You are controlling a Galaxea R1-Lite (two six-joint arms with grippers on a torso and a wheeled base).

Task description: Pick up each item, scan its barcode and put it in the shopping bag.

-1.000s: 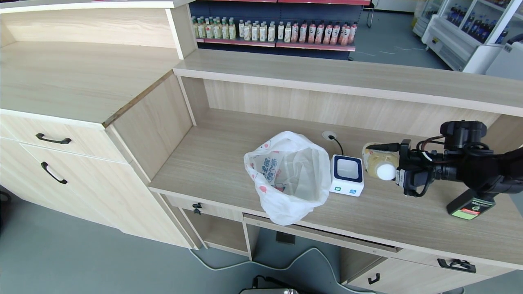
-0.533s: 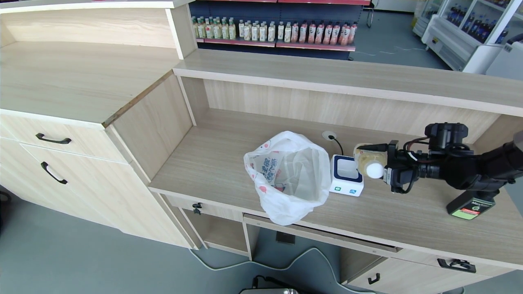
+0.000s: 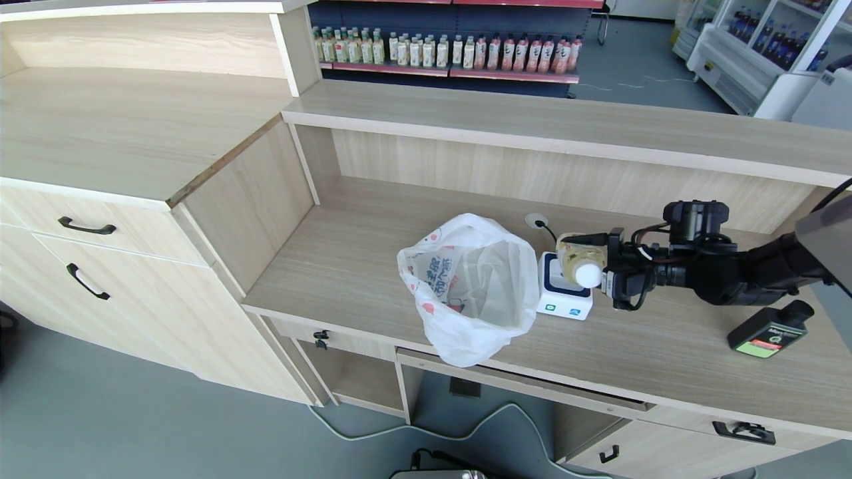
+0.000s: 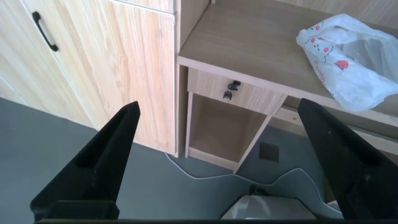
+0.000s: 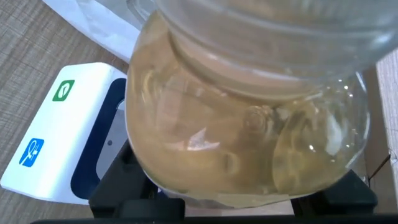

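Note:
My right gripper (image 3: 594, 261) is shut on a clear bottle (image 3: 578, 259) of pale yellow drink with a white cap, held lying sideways just above the white barcode scanner (image 3: 562, 296). In the right wrist view the bottle (image 5: 249, 124) hangs over the scanner (image 5: 68, 140). A white shopping bag (image 3: 469, 286) with red print stands open to the left of the scanner. A dark green bottle (image 3: 769, 330) lies on the counter at the right. My left gripper (image 4: 217, 155) is open, low beside the counter, with the bag (image 4: 354, 59) farther off.
The wooden counter (image 3: 373, 266) has a raised back ledge and a side wall at the left. A cable runs from the scanner to a grommet (image 3: 536, 220). Drawers and an open cubby (image 4: 227, 127) sit under the counter edge. Bare wood lies between the scanner and the green bottle.
My right arm has carried the bottle leftward, from beside the scanner to over it. The green bottle, earlier partly hidden by the arm, now shows whole.

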